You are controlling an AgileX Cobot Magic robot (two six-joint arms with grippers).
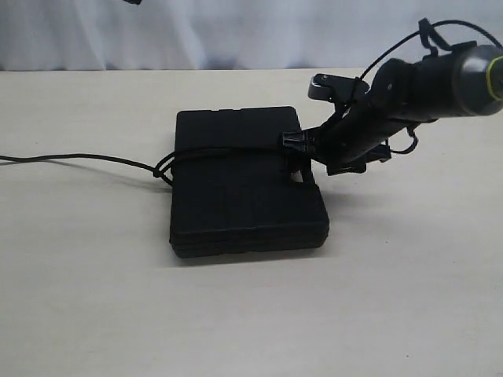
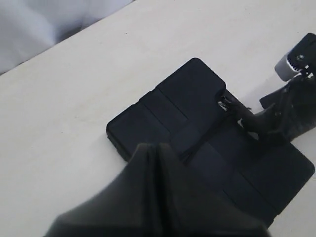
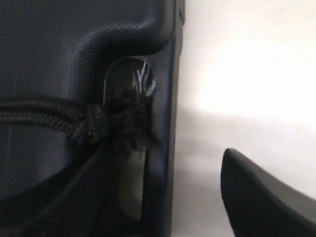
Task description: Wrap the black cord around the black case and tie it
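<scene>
A flat rectangular matte black plastic case [image 1: 244,196] lies mid-table on a pale, cream-coloured tabletop [image 1: 94,298]. A long, thin black braided cord [image 3: 44,116] crosses its lid from left to right. The cord ends in a knot [image 3: 96,123] and a frayed tuft [image 3: 140,86] at the slotted cut-out handle [image 3: 131,192] on the case's right edge, and its tail trails left across the table. The right gripper [image 1: 302,157] sits at that right edge, jaws apart and nothing pinched between them. The left gripper [image 2: 150,153] hovers above the case, jaws together, with no cord visibly in them. The tying step looks all but finished. The next move calls for the right gripper to back away to the right without snagging the tuft, and perhaps a pull on the tail to snug the wrap.
</scene>
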